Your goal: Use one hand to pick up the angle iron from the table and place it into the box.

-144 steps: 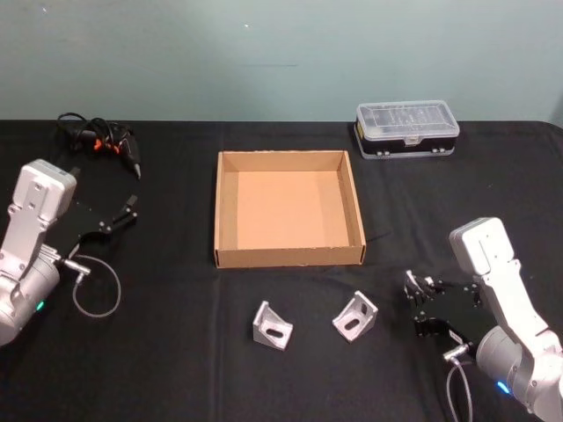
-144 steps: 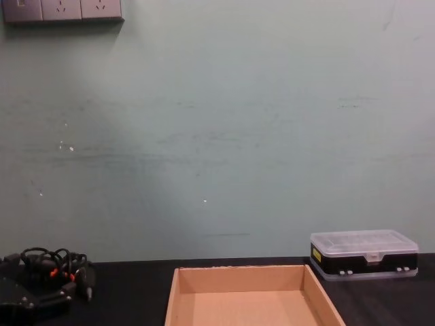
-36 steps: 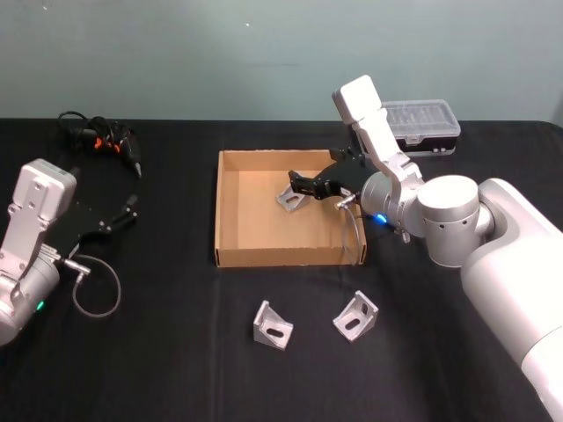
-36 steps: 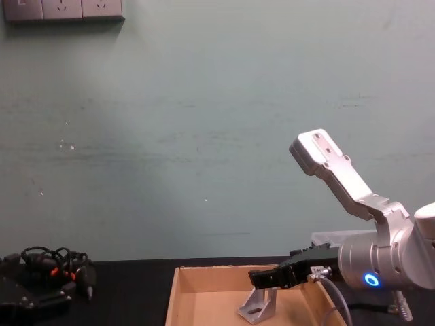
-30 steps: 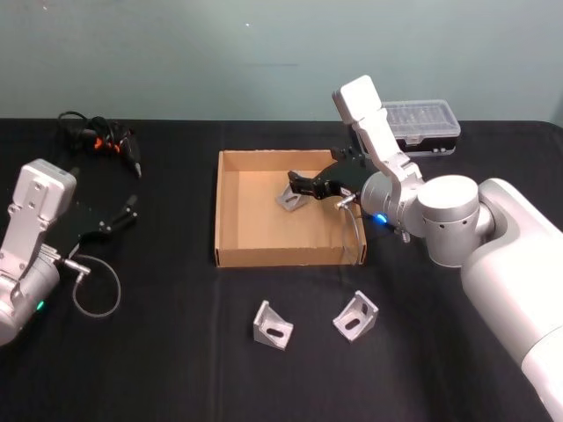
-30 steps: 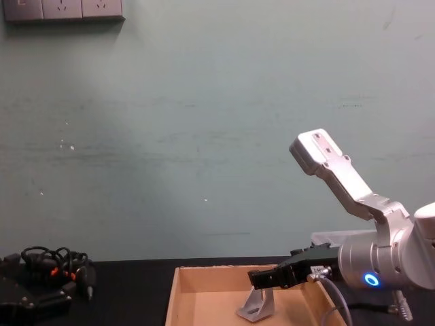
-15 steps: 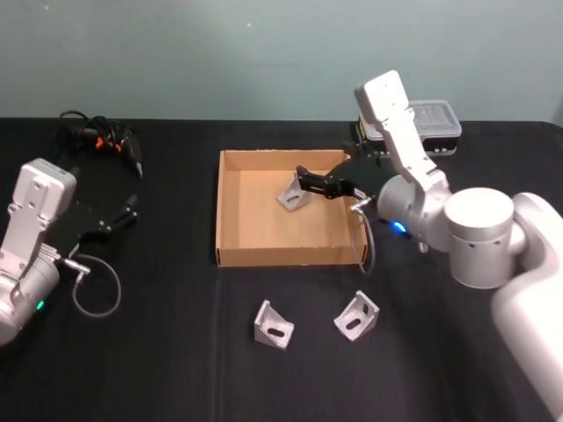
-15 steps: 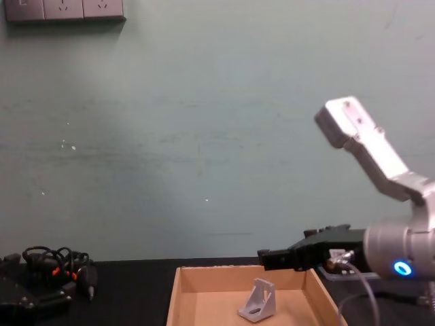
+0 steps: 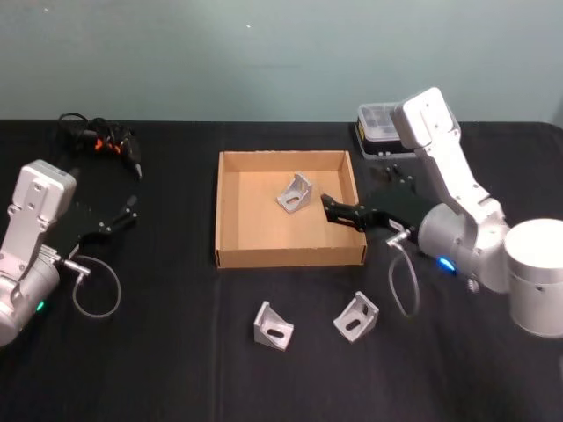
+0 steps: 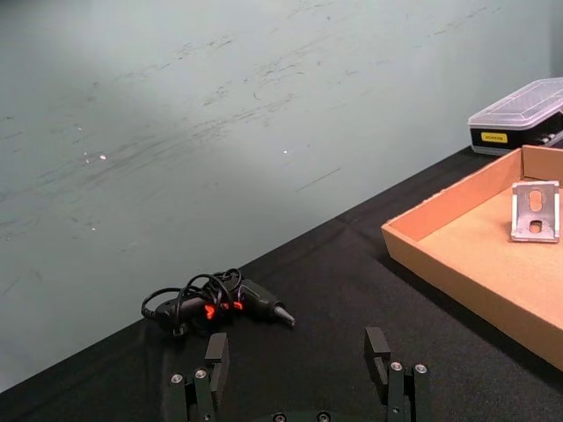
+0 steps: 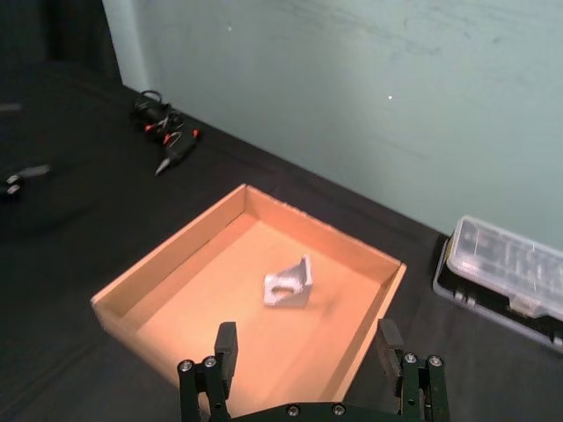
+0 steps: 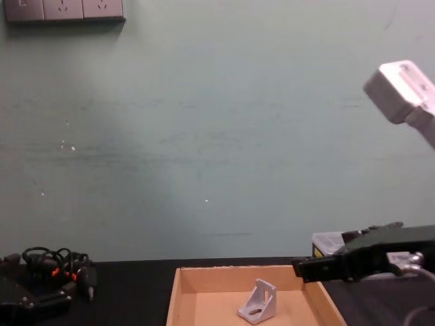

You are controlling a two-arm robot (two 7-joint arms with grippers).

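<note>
— Where do we stand?

— One bracket (image 9: 296,193) sits inside the box (image 9: 290,257), toward its far wall, resting on one flat leg with the other leg upright. Our right fingers (image 9: 331,207) hang over the box's right wall, spread apart and holding nothing. Our left fingers (image 9: 126,211) are parked by the counter's (image 9: 176,369) left edge, also spread and empty.

— And the others?

— Two lie toward the counter's near edge, in front of the box: the left bracket (image 9: 273,325) and the right bracket (image 9: 356,316), apart from each other.

— How do we expect them to handle?

— Rigid metal, so we judge nothing bends or breaks under a firm squeeze. They look small and fairly light, but the faces are smooth, so we'd expect them to slip or twist if pinched near a tip.

— Where do we take hold, then?

— Across the two flat side faces, close to the corner where the legs meet, or across one slotted leg. We'd avoid the sloped rib, since our fingers could slide off it.
</note>
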